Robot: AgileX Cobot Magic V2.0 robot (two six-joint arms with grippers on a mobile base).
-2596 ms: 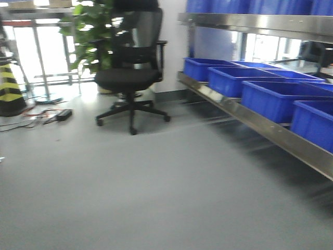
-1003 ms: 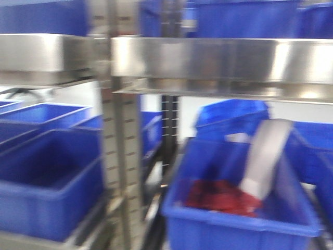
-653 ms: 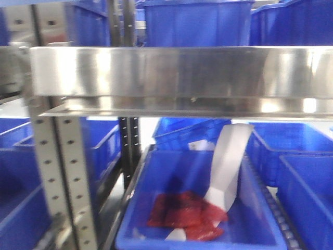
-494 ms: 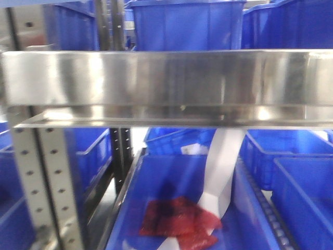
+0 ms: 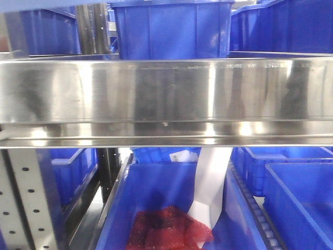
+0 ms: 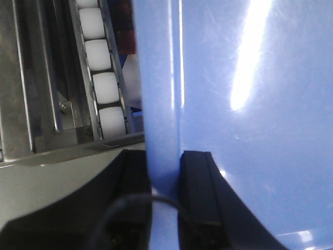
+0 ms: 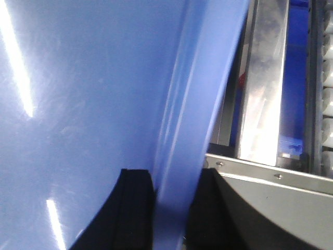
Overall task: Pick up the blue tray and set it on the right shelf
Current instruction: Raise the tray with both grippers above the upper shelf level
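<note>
In the lower middle of the left wrist view, the left end effector [image 6: 165, 177] is pinched narrow on the rolled rim of the wide, shallow, glossy light-blue plastic tray [image 6: 250, 120], one black finger on each side of the rim. At the bottom centre of the right wrist view, the right end effector [image 7: 170, 200] grips the opposite rim of the same tray [image 7: 78, 104] in the same way. So the grab looks done, with the tray carried between both arms. The front view shows only part of the tray, at the upper left.

The placing is what remains. Across the middle of the front view runs the broad brushed lip of the shiny stainless steel rack shelf [image 5: 166, 94], close ahead and filling the frame from side to side. The tray does not appear to rest on it yet.

At the top centre a deep, dark blue storage bin [image 5: 171, 28] stands on that shelf, with more beside it. In the lower centre another deep blue bin [image 5: 156, 192] holds crumpled red mesh [image 5: 166, 232] and a white strip [image 5: 210, 182]. A perforated grey upright [image 5: 26, 200] stands at lower left. A row of white rollers [image 6: 104, 83] shows at the upper left of the left wrist view. The bins leave little free room, and I cannot tell which level is open for the tray.
</note>
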